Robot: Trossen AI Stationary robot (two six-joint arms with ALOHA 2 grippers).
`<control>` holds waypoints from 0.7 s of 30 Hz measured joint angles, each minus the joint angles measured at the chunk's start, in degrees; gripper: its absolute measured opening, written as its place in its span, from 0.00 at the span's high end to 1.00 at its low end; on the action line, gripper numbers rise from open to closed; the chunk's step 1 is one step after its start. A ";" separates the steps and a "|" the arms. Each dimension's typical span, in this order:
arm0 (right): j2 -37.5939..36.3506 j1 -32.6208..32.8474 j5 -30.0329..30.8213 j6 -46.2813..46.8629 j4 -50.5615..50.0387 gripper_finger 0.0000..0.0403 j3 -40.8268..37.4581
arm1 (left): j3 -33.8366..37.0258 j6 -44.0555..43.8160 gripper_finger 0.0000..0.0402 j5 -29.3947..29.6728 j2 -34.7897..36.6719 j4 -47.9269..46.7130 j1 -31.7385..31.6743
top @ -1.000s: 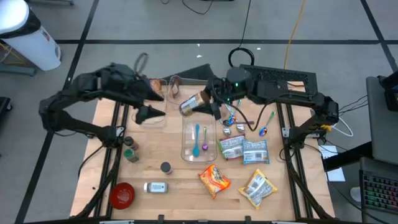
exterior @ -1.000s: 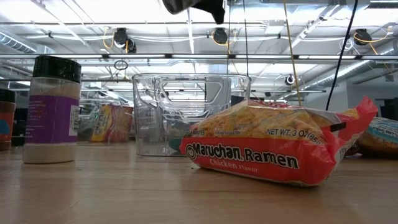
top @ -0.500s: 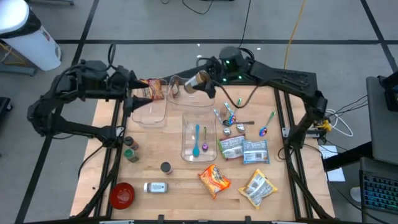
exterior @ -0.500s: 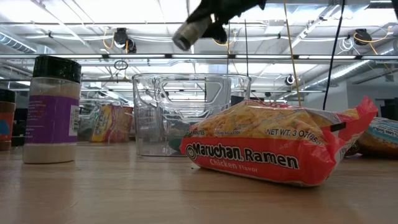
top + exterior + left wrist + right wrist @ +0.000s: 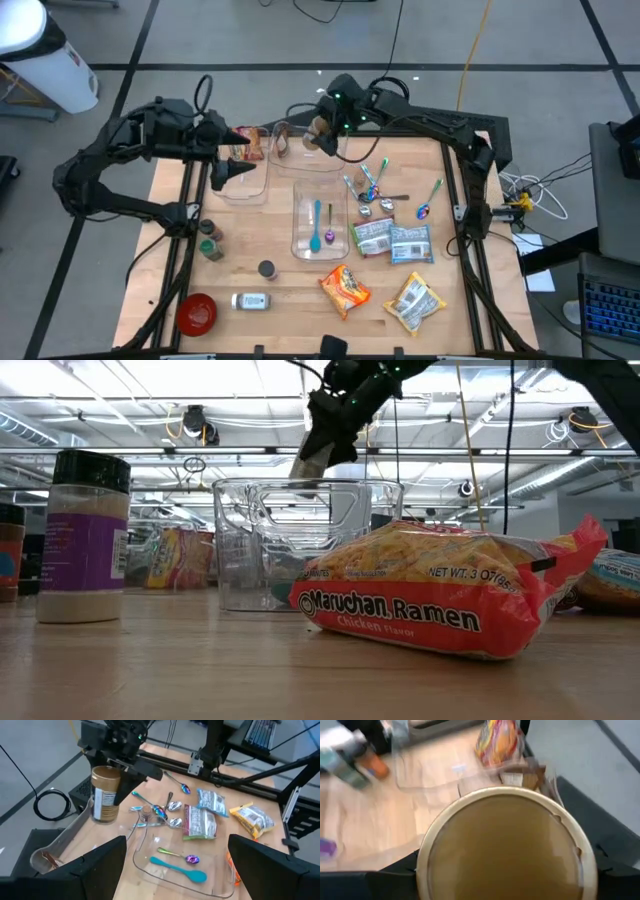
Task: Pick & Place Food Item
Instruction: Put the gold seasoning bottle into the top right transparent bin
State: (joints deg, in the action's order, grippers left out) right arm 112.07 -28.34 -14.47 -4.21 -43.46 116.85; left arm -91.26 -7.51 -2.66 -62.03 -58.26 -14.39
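jar (image 5: 104,795) gripped tilted between right gripper (image 5: 122,772) fingers.

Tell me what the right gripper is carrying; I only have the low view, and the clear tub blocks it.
Observer: The right gripper is shut on a tilted jar with a tan lid and a white label.
Operator: Give me its place on the table.
Observer: From above, it is at the table's far edge, by a narrow clear bin.
Operator: Report the left gripper.
Observer: The left gripper is open and empty, over another clear bin at the far left.
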 joint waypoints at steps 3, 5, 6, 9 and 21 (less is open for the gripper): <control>2.31 -0.19 1.39 -2.48 -2.64 0.32 3.82 | 0.00 0.35 0.11 0.02 -0.56 -0.55 -0.46; 3.43 -0.43 1.61 -3.42 -4.78 0.32 4.84 | 0.00 0.36 0.11 -0.15 -0.66 -0.70 -0.94; 3.89 -0.54 2.44 -3.73 -4.58 0.32 5.17 | 0.00 0.49 0.11 -0.33 -0.66 -0.74 -1.26; 4.18 -1.47 5.21 -5.29 -7.45 0.32 5.27 | 0.00 1.01 0.11 -0.34 -0.62 -0.76 -2.16; 6.58 -3.39 8.40 -7.49 -14.06 0.32 5.23 | 0.02 1.08 0.11 -2.20 -0.64 -0.74 -5.20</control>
State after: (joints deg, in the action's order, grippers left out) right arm 118.65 -31.72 -6.07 -11.70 -57.52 122.08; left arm -91.24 -6.43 -4.86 -62.67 -59.00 -19.59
